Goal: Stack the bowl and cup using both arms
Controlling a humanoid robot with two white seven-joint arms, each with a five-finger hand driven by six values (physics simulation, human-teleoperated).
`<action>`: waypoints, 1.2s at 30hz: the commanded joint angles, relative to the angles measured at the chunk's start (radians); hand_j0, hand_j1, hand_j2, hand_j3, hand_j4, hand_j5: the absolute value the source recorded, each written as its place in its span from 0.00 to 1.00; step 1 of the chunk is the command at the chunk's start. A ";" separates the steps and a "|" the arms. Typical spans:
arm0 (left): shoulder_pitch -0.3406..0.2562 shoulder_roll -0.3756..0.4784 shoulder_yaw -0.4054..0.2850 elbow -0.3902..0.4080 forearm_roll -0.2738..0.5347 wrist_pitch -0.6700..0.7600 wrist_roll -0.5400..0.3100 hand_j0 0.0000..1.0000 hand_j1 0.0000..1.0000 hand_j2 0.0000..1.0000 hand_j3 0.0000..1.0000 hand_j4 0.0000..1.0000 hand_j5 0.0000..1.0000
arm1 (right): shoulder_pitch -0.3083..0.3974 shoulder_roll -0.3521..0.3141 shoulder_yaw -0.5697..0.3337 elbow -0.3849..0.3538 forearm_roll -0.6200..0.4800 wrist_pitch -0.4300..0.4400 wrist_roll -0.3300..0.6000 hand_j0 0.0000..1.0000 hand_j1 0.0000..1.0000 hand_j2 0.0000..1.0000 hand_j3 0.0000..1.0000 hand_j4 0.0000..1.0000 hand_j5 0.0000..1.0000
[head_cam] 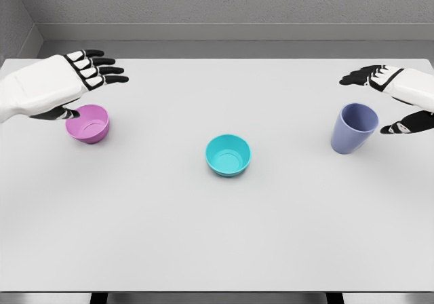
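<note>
The left hand [85,80] hovers over the table's [217,236] left side, fingers spread and holding nothing, its thumb just above the rim of the pink bowl [88,123]. The bowl stands upright below it. Near the middle sits a teal bowl [228,155], well apart from both hands. Further right stands a blue-purple cup [354,128], upright. The right hand [397,100] is just beside it, fingers open, not gripping.
</note>
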 commanded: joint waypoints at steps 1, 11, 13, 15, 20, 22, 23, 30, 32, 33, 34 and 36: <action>0.000 0.000 0.004 0.001 0.001 0.001 -0.008 1.00 1.00 1.00 1.00 1.00 1.00 | 0.000 -0.003 -0.003 0.000 -0.007 0.002 0.000 1.00 1.00 1.00 1.00 1.00 1.00; -0.167 0.038 -0.166 0.179 0.129 0.001 -0.353 1.00 1.00 1.00 1.00 1.00 1.00 | -0.002 -0.044 -0.006 0.000 0.030 0.002 0.003 1.00 1.00 1.00 1.00 1.00 1.00; -0.293 0.038 -0.347 0.241 0.229 0.001 -0.353 1.00 1.00 1.00 1.00 1.00 1.00 | -0.002 -0.057 -0.004 0.000 0.033 0.002 0.003 1.00 1.00 1.00 1.00 1.00 1.00; -0.347 0.038 -0.389 0.253 0.347 0.001 -0.353 1.00 1.00 1.00 1.00 1.00 1.00 | -0.002 -0.066 -0.006 -0.002 0.033 0.002 0.003 1.00 1.00 1.00 1.00 1.00 1.00; -0.383 0.003 -0.478 0.245 0.585 0.001 -0.353 1.00 1.00 1.00 1.00 1.00 1.00 | -0.018 -0.103 -0.007 -0.016 0.047 0.002 0.003 1.00 1.00 1.00 1.00 1.00 1.00; -0.385 0.006 -0.481 0.245 0.590 0.001 -0.353 1.00 1.00 1.00 1.00 1.00 1.00 | -0.020 -0.103 -0.007 -0.022 0.096 0.002 0.002 1.00 1.00 1.00 1.00 1.00 1.00; -0.385 0.012 -0.481 0.245 0.587 0.001 -0.353 1.00 1.00 1.00 1.00 1.00 1.00 | -0.020 -0.101 -0.007 -0.025 0.099 0.002 0.003 1.00 1.00 1.00 1.00 1.00 1.00; -0.383 0.038 -0.482 0.271 0.521 0.044 -0.353 1.00 1.00 1.00 1.00 1.00 1.00 | -0.095 -0.078 -0.007 -0.037 0.197 0.002 0.003 1.00 1.00 1.00 1.00 1.00 1.00; -0.382 0.040 -0.484 0.271 0.501 0.069 -0.353 1.00 1.00 1.00 1.00 1.00 1.00 | -0.095 -0.069 -0.006 -0.039 0.214 0.002 0.003 1.00 1.00 1.00 1.00 1.00 1.00; -0.380 0.040 -0.487 0.271 0.499 0.101 -0.353 1.00 1.00 1.00 1.00 1.00 1.00 | -0.097 -0.066 -0.006 -0.037 0.209 0.002 0.000 1.00 1.00 1.00 1.00 1.00 1.00; -0.380 0.043 -0.489 0.271 0.498 0.106 -0.353 1.00 1.00 1.00 1.00 1.00 1.00 | -0.097 -0.055 -0.004 -0.037 0.211 0.002 0.000 1.00 1.00 1.00 1.00 1.00 1.00; -0.380 0.057 -0.490 0.271 0.479 0.107 -0.353 1.00 1.00 1.00 1.00 1.00 1.00 | -0.097 -0.023 0.003 -0.037 0.217 0.002 0.000 1.00 1.00 1.00 1.00 1.00 1.00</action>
